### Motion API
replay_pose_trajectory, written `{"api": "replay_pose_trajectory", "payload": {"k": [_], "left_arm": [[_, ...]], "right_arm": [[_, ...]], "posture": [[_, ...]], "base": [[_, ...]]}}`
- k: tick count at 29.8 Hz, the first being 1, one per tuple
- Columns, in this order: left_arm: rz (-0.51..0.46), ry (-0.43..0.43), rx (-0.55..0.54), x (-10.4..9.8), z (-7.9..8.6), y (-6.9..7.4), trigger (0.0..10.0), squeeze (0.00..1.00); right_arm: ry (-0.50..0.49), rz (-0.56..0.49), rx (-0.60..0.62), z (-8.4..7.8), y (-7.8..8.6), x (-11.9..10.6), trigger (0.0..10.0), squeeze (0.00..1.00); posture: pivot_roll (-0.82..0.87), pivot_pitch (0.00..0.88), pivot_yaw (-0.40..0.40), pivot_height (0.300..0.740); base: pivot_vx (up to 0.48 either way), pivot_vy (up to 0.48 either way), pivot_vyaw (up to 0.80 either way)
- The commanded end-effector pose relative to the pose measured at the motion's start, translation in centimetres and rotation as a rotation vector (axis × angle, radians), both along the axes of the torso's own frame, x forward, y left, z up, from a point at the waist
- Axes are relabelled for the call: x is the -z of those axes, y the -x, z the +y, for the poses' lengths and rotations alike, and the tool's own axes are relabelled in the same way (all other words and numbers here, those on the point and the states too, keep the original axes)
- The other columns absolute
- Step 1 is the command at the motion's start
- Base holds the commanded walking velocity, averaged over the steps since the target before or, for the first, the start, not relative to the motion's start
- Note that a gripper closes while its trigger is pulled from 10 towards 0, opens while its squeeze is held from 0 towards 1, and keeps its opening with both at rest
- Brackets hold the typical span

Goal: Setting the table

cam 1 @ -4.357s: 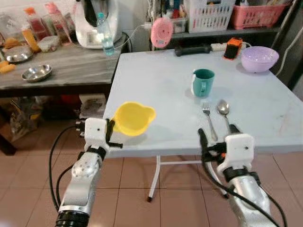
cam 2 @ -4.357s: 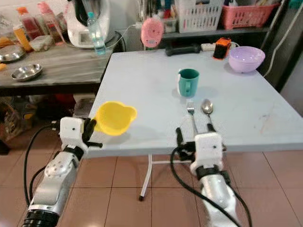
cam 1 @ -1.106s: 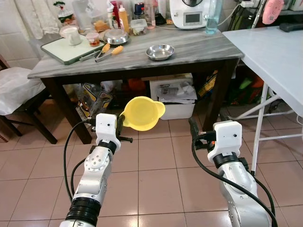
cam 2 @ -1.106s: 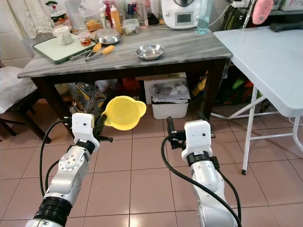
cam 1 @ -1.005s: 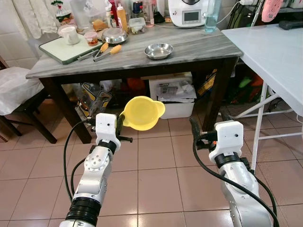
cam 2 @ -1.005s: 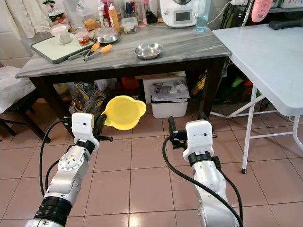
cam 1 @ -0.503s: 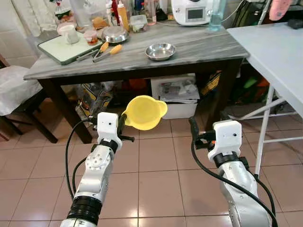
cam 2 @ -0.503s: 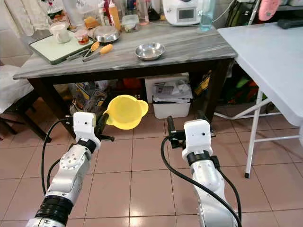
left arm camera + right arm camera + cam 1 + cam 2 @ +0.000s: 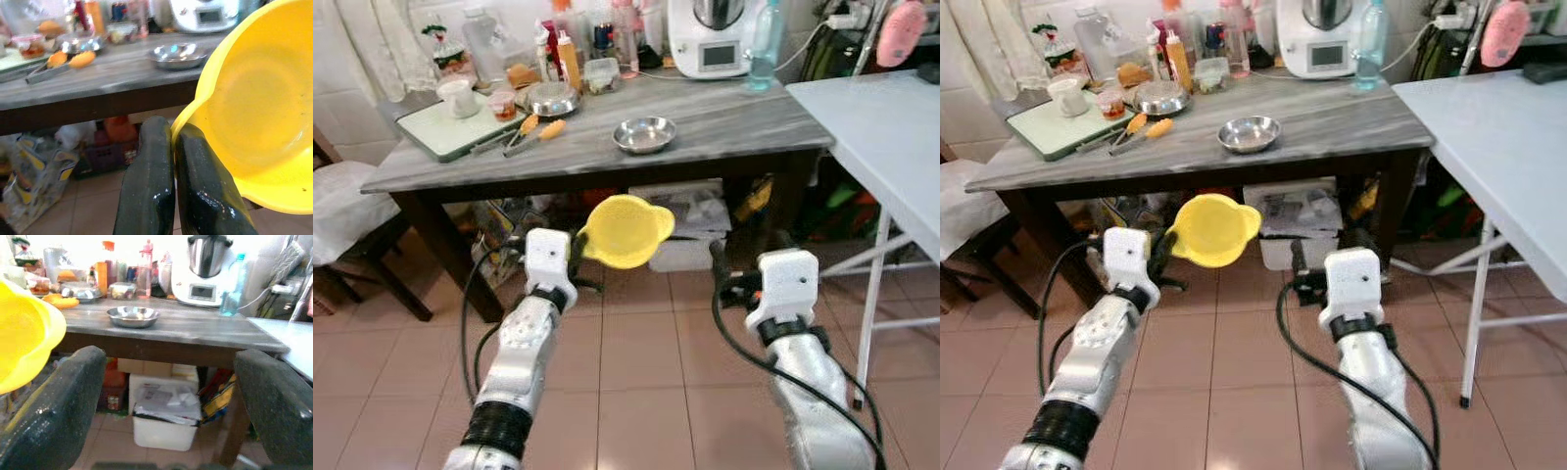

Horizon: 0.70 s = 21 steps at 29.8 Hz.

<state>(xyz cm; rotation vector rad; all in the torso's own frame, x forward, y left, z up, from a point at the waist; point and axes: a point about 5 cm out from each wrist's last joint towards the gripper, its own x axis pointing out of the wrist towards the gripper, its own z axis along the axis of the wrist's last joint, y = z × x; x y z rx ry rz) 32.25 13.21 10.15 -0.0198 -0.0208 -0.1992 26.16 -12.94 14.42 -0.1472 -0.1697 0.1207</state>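
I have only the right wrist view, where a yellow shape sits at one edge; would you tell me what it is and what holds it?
Observer: It is a yellow bowl, pinched at its rim by the left gripper, whose fingers are shut on it.
Operator: Thank you. What lies at the far left end of the grey table?
Observer: A green cutting board with a white cup standing on it.
Operator: And is anything on the floor beyond that end?
Observer: A dark chair with a white cloth over its seat stands to the robot's left.
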Motion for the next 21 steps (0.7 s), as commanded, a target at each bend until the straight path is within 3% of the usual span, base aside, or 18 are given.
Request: {"api": "replay_pose_trajectory", "payload": {"k": [1, 16, 21], "left_arm": [[-0.016, 0.014, 0.023, -0.4, -0.8, -0.1, 10.0, 0.00], [-0.013, 0.011, 0.029, -0.3, -0.7, 0.3, 10.0, 0.00], [-0.060, 0.004, 0.053, -1.7, -1.1, 0.0, 10.0, 0.00]], "right_arm": [[0.011, 0.002, 0.015, -0.5, 0.0, 0.1, 10.0, 0.00], [0.005, -0.001, 0.020, -0.3, 0.0, 0.1, 10.0, 0.00], [0.008, -0.016, 0.031, -0.5, 0.0, -0.3, 10.0, 0.00]], "posture": [[-0.10, 0.007, 0.112, 0.740], [-0.09, 0.017, 0.117, 0.740], [-0.10, 0.016, 0.121, 0.740]], "base": [[0.480, 0.000, 0.00], [0.480, 0.000, 0.00], [0.480, 0.000, 0.00]]}}
